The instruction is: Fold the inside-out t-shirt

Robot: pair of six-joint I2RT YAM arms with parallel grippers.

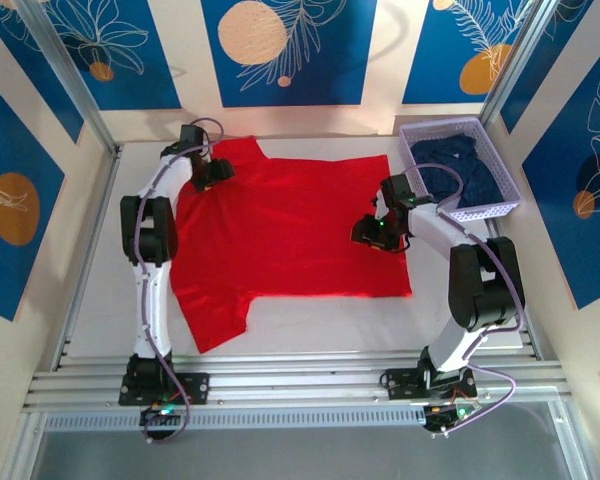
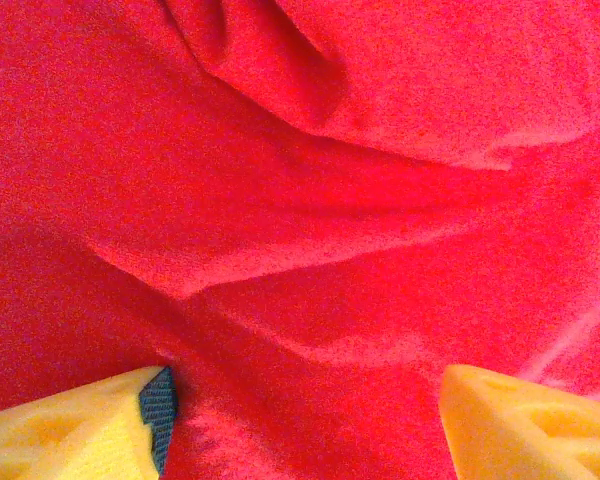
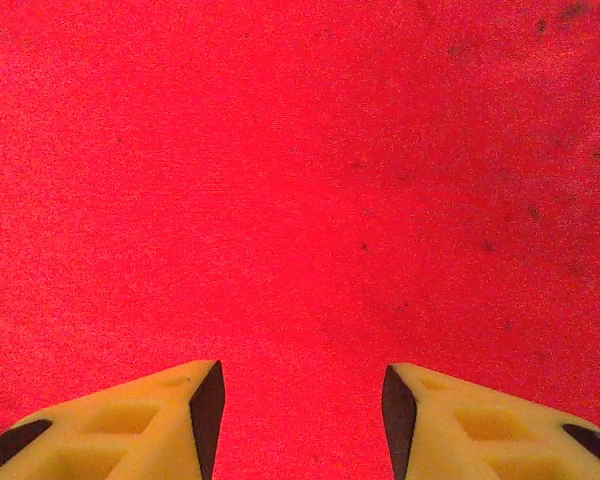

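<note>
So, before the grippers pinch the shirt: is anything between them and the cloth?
Nothing visible. The left gripper and right gripper hang open right over the shirt, with bare red cloth below. The basket of navy clothes sits off to its right.

No readable txt, labels, brand marks or nos. anywhere. T-shirt (image 1: 290, 230) lies w/ plain red face up; wall panels (image 1: 280, 50) carry leaf + circle art, no wording.
</note>
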